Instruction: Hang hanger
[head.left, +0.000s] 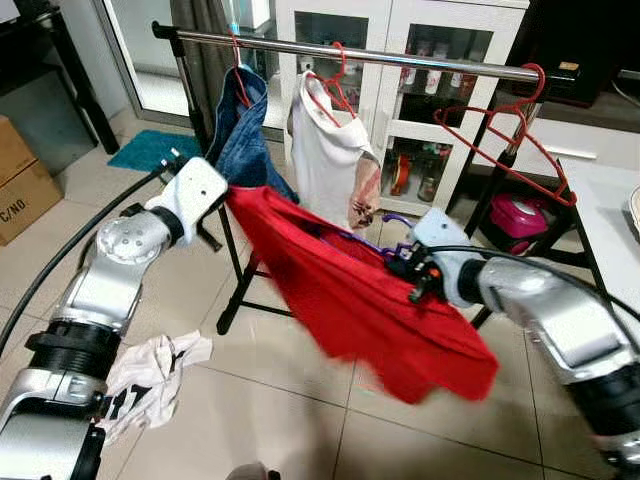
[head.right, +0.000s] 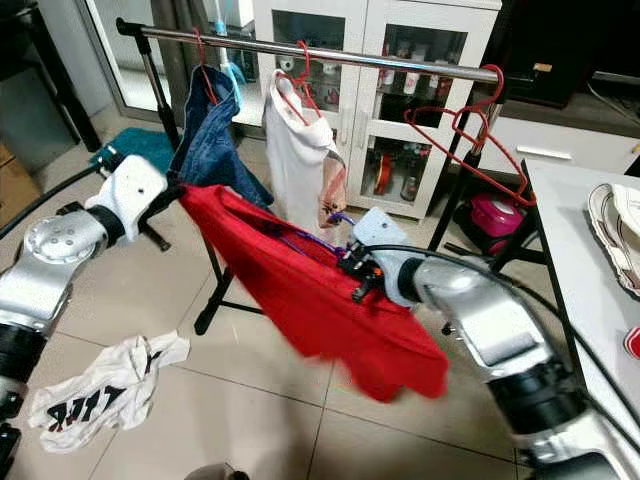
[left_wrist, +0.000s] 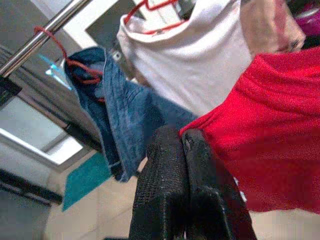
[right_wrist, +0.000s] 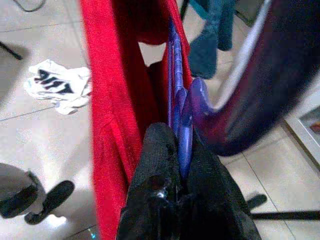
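while i hold the rig in front of the clothes rail (head.left: 400, 55), both arms are raised with a red shirt (head.left: 350, 290) stretched between them. my left gripper (left_wrist: 182, 142) has its fingers pressed together on the shirt's left edge, with the cloth pinched at the tips. my right gripper (right_wrist: 182, 150) is clamped on a purple hanger (right_wrist: 181, 115), which runs away from the fingertips and into the red cloth; its hook curls just beside the wrist, near the shirt's right side. the hanger sits below and nearer than the rail, not touching it. on the rail hang a blue denim garment (head.left: 245, 135) at the left and a white shirt (head.left: 330, 150) beside it, each on a red hanger. one bare red hanger hangs at the right end. a white printed shirt (head.left: 150, 380) lies on the tiled floor (head.left: 290, 400) near my left arm.
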